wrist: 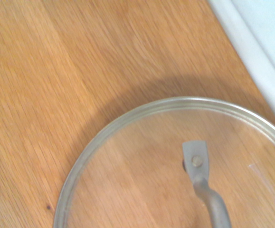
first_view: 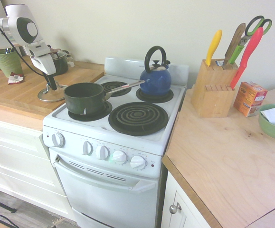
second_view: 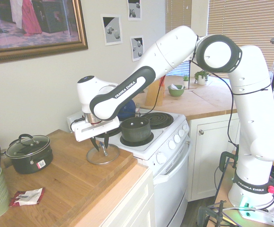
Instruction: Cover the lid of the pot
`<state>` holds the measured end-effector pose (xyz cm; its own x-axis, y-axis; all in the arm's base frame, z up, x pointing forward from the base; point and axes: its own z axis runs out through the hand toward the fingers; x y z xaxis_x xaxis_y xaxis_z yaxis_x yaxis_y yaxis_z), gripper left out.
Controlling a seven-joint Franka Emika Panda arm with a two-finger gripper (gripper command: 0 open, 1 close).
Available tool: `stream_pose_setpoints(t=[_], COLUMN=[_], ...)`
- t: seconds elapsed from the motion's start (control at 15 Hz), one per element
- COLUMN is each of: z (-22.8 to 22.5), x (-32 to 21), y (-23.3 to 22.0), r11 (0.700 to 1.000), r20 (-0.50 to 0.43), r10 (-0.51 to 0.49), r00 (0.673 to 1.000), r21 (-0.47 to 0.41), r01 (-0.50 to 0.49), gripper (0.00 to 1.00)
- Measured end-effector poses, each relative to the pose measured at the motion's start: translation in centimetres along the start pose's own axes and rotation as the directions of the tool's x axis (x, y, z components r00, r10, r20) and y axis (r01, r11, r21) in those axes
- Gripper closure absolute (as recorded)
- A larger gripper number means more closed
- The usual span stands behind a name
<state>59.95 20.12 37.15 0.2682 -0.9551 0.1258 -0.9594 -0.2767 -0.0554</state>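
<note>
A blue kettle [first_view: 155, 78] sits on the stove's [first_view: 123, 137] back burner; a knife block [first_view: 213, 88] and green bowl [first_view: 272, 124] stand on the bench [first_view: 222, 166].

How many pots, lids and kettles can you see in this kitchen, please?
Pots: 2, the saucepan and the squat pot
Lids: 2, the glass lid and the squat pot's lid
Kettles: 1, the blue kettle
Total: 5

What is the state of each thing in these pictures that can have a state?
Round clear glass lid: flat on the wooden counter, not on any pot.
Dark green-black saucepan: uncovered, on the front burner.
Squat dark pot with loop handle: lidded, on the counter.
Blue kettle: upright on a rear burner, lid on.
End effector: pointing down around the glass lid's handle.
</note>
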Motion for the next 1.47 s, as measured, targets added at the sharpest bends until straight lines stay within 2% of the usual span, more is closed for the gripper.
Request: stream_pose_setpoints(t=[0.67, 0.8, 1.13, 1.33, 1.47], z=[-0.4, -2.4, -11.7, -14.1, -13.8], x=[0.7, 1.4, 5.3, 8.5, 11.2], y=[-0.1, -0.3, 2.4, 4.7, 6.3], r11=[1.0, 0.998, 0.981, 0.98, 0.981], r20=[0.016, 0.031, 0.034, 0.041, 0.033], r10=[0.018, 0.025, 0.068, 0.086, 0.108], r00=[1.0, 0.999, 0.997, 0.995, 0.994], r21=[0.015, 0.064, 0.18, 0.177, 0.157], r01=[-0.018, -0.027, -0.073, -0.092, -0.112], gripper=[1.0, 1.0, 1.0, 1.0, 1.0])
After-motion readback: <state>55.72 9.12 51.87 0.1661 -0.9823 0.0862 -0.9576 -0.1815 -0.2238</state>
